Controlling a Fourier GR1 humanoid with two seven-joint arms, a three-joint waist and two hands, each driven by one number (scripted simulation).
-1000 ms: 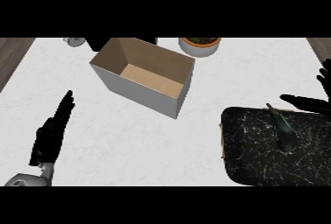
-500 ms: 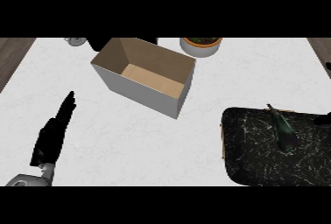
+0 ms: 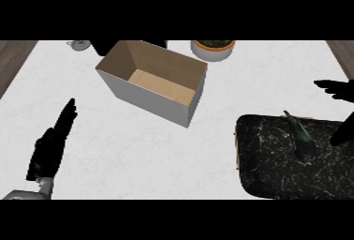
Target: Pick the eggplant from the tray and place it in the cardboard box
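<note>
The eggplant [image 3: 301,138] lies on the dark tray [image 3: 276,164], stem toward the cardboard box [image 3: 155,79]. Our right hand [image 3: 336,89] is spread just beside it, holding nothing. We should close across its thick middle. Our left hand [image 3: 52,143] hovers edge-on above the desk [image 3: 269,79].
</note>
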